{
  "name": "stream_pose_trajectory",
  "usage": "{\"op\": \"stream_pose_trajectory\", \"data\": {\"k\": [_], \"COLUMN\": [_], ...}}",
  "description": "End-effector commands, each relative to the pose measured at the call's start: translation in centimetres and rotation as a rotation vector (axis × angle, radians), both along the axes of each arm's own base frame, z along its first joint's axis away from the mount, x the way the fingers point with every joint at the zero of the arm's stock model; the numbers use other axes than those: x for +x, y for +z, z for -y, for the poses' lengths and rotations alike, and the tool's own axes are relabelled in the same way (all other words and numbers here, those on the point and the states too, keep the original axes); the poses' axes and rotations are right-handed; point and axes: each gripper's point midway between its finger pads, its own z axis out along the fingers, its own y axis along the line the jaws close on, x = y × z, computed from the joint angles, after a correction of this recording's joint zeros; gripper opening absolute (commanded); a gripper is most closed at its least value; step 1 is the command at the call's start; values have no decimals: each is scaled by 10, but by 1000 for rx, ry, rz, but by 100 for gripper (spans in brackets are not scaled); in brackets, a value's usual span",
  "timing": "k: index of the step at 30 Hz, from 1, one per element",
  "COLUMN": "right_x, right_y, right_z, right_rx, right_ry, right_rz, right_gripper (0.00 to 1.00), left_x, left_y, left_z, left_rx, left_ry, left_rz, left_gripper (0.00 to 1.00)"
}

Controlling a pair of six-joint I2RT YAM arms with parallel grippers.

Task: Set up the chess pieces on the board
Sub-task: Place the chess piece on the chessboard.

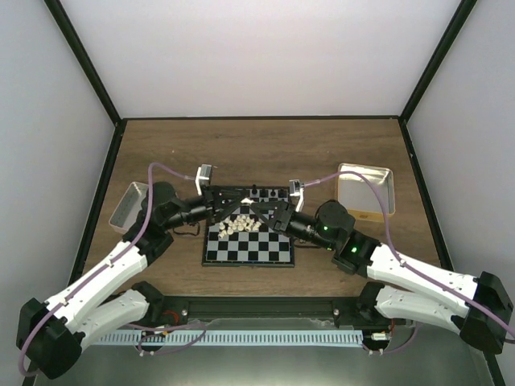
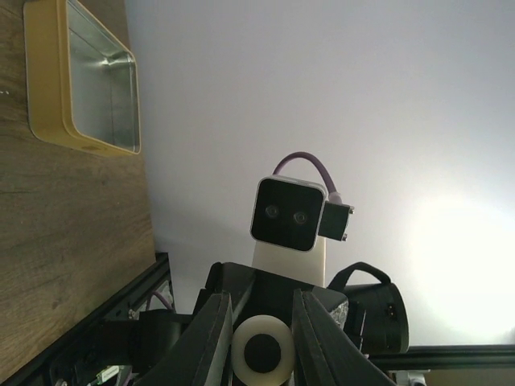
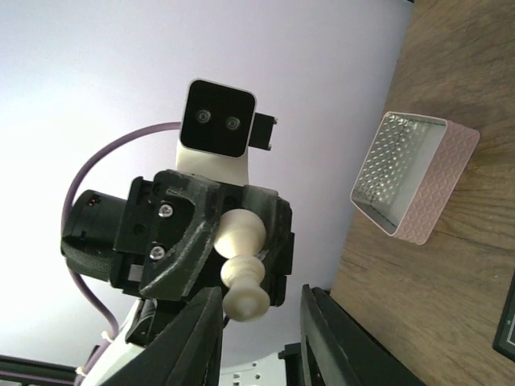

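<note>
Top: cream pieces heaped on the board, tray left of it, tin right, left gripper tip-to-tip with right gripper over its far edge. Left wrist: we see jaws clamped on a cream pawn, tin inside just shiny metal. Right wrist: jaws apart around it.

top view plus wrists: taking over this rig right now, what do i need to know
Left tool: shut on a cream piece, held in the air near the board's far edge.
Right tool: open, its fingers either side of that piece's free end, not clamped.
Board: cream pieces lie heaped around its middle; dark pieces stand along the far edge, count unclear.
Done: the cream side is not yet arranged.
Left: probably pass or place the held piece, then stand the other cream pieces in rows.
</note>
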Motion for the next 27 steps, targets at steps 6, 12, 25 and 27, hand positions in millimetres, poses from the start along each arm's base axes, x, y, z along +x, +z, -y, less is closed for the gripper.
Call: {"op": "stream_pose_trajectory", "data": {"k": [6, 12, 25, 27], "right_x": [5, 9, 18, 16], "right_y": [23, 23, -22, -45], "right_z": [8, 3, 10, 16], "right_rx": [78, 67, -197, -321], "right_ry": [-49, -48, -102, -99], "right_rz": [39, 36, 21, 4], "right_gripper": [33, 28, 3, 3], "left_x": [0, -1, 11, 19], "left_y": [0, -4, -53, -77], "left_z": [-1, -1, -15, -30], "left_rx": [-14, -9, 153, 277], "left_ry": [6, 2, 102, 172], "left_rz": [12, 6, -26, -32], "left_gripper": [9, 9, 59, 63]}}
